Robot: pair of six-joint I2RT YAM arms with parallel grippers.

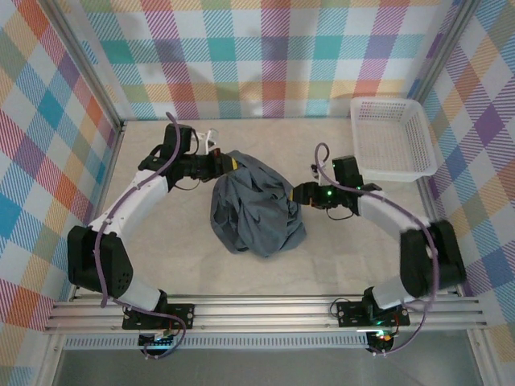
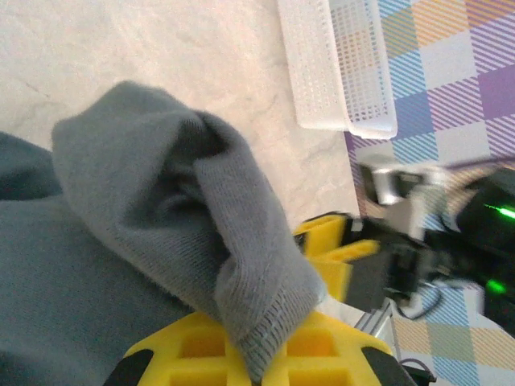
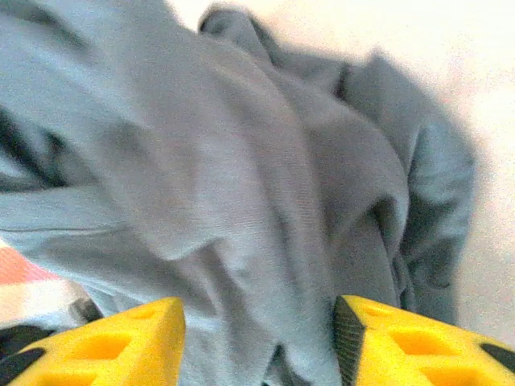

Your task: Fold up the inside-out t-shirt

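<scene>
From above we see the inside-out t-shirt (image 1: 256, 211) bunched in a heap mid-desk (image 1: 185, 257), with the left jaws at its far left edge, the right jaws at its right side, and a white mesh basket (image 1: 392, 138) in the far right corner. In the left wrist view, the left jaws are clamped on a hemmed fold of the t-shirt (image 2: 145, 209) between yellow fingers (image 2: 193, 347). In the right wrist view, the right jaws stand apart, their yellow fingers (image 3: 105, 342) on either side of loose cloth.
</scene>
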